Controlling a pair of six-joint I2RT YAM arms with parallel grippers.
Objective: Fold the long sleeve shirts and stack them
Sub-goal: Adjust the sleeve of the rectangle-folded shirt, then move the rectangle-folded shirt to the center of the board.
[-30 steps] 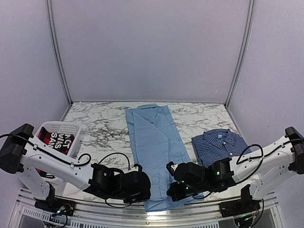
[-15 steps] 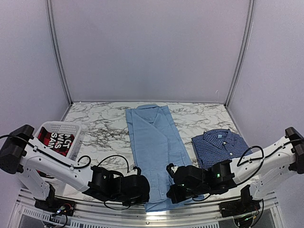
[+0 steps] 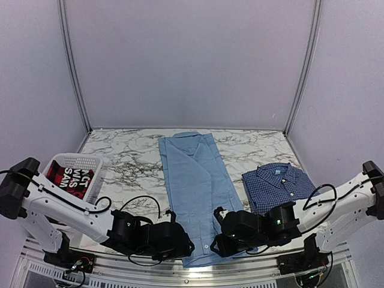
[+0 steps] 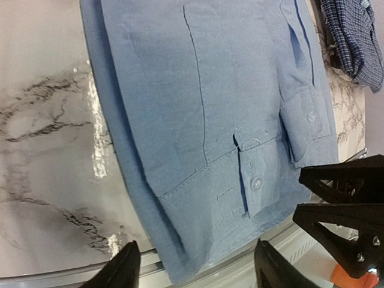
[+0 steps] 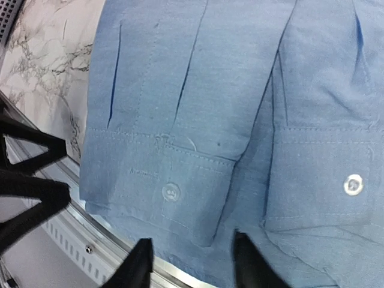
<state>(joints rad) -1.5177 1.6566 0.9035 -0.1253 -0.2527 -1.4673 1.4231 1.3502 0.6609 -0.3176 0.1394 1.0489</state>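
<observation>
The light blue long sleeve shirt point(image 3: 195, 174) lies flat down the middle of the table, sleeves folded in, collar far, hem at the near edge. The dark blue check shirt point(image 3: 279, 183) sits folded to its right. My left gripper point(image 3: 182, 246) is low over the hem's left corner. In the left wrist view it point(image 4: 195, 271) is open, its fingers straddling the light blue cloth point(image 4: 198, 90). My right gripper point(image 3: 219, 243) is over the hem's right part. In the right wrist view it point(image 5: 192, 267) is open above a buttoned cuff point(image 5: 171, 192). Neither holds anything.
A white basket point(image 3: 72, 159) at the left holds a red-and-black garment point(image 3: 72, 179) with white letters. The metal rail point(image 5: 114, 237) of the table's near edge runs just under the shirt's hem. Marble table point(image 3: 129, 162) shows on both sides of the light blue shirt.
Both grippers were shut at the light blue shirt's hem; now both jaws have opened and let it go. The arms stayed nearly in place.
</observation>
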